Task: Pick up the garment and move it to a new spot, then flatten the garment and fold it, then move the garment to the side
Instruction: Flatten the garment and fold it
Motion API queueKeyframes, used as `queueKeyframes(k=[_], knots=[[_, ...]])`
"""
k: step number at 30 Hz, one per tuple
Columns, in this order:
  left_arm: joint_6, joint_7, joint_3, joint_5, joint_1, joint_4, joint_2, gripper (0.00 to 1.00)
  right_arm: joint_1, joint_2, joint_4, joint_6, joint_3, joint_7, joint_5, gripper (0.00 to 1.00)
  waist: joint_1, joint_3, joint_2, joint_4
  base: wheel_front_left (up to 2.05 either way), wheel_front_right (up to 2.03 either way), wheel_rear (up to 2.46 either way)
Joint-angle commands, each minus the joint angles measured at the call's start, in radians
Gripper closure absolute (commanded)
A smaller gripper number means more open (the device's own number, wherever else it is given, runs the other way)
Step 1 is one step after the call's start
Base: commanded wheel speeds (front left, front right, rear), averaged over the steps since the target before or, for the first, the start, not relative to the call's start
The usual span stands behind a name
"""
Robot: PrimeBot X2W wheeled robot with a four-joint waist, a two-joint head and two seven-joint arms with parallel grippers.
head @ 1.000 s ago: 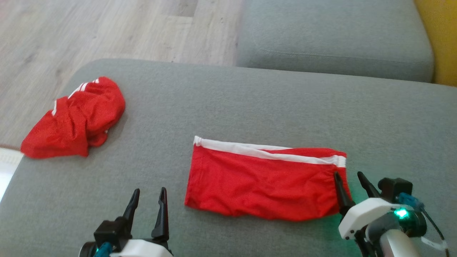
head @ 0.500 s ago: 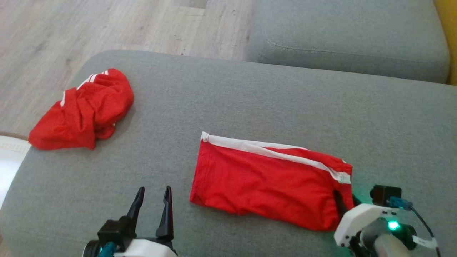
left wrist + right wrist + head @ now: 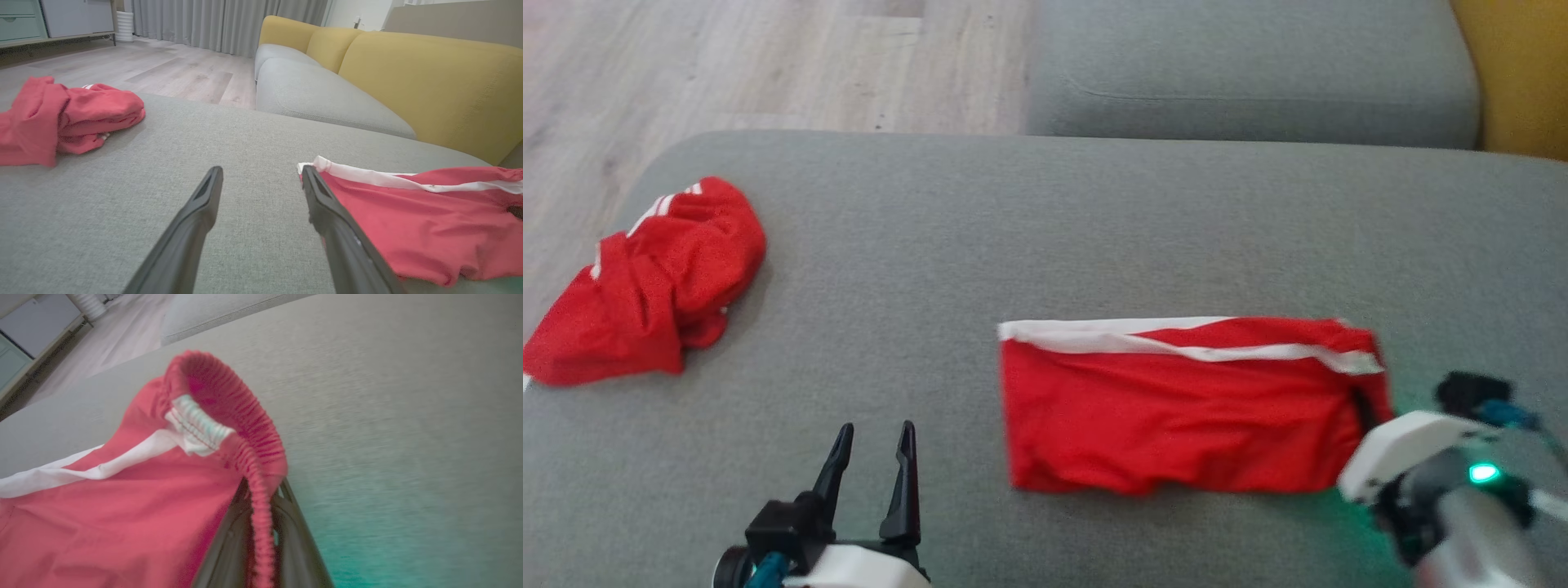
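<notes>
Carrier: a broad grey sofa cushion [image 3: 1054, 229] bears both pieces of clothing; a wooden floor [image 3: 686, 65] lies past its far-left corner.
Task's thing: the folded red garment [image 3: 1176, 408] lies flat as a long rectangle on the right half of the cushion, nearer the robot's edge than the far edge.
Its trim: 2 white stripes run along the far long side. The right short end is a gathered elastic band [image 3: 249, 416], seen close in the right wrist view.
Right gripper: the right gripper [image 3: 1368, 408] sits at that right short end. Its 2 dark fingers are drawn close together and pinch the elastic band between them, the band lifted slightly off the cushion there.
Left gripper: the left gripper [image 3: 876, 429] is over bare cushion near the robot's edge, just left of the folded garment's left short end. Its 2 fingers are spread wide, holding nothing and apart from the cloth.
Other clothing: a crumpled red garment [image 3: 645, 286] with thin white stripes is heaped at the cushion's left edge, well apart from the folded one.
Surroundings: a second grey seat [image 3: 1241, 73] stands beyond the far edge, with a yellow sofa back [image 3: 429, 81] rising behind it.
</notes>
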Motion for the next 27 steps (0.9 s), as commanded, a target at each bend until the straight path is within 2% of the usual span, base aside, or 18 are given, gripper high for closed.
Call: queueKeyframes(k=[1, 7, 9, 17, 23, 27], knots=[[0.006, -0.006, 0.031, 0.004, -0.044, -0.035, 0.006, 0.00, -0.039, -0.043, -0.052, -0.001, 0.002, 0.017, 0.000, 1.00, -0.0001, 0.005, 0.0000, -0.013, 0.00, 0.00, 0.00], [0.007, -0.007, 0.031, 0.003, -0.045, -0.037, 0.010, 0.00, 0.000, -0.107, -0.125, -0.001, -0.056, 0.091, -0.009, 1.00, -0.0001, 0.010, 0.0000, -0.035, 0.00, 0.00, 0.00], [0.008, -0.006, 0.029, 0.002, -0.046, -0.036, 0.010, 0.00, 0.019, -0.108, -0.158, -0.001, -0.073, 0.119, -0.016, 1.00, -0.0001, 0.011, 0.0000, -0.041, 0.00, 0.00, 0.00], [0.007, -0.005, 0.024, -0.002, -0.052, -0.033, 0.011, 0.00, 0.093, -0.027, -0.351, -0.001, -0.037, 0.225, 0.056, 1.00, -0.0001, 0.006, 0.0000, -0.050, 0.00, 0.00, 0.00], [0.008, -0.005, 0.024, -0.004, -0.057, -0.034, 0.015, 0.00, 0.122, 0.028, -0.518, -0.001, 0.058, 0.277, 0.122, 1.00, -0.0001, 0.005, 0.0000, -0.042, 0.00, 0.00, 0.00], [0.009, -0.007, 0.025, -0.007, -0.061, -0.033, 0.014, 0.00, 0.118, 0.042, -0.556, -0.001, 0.127, 0.281, 0.157, 1.00, -0.0001, 0.007, 0.0000, -0.027, 0.00, 0.00, 0.00]])
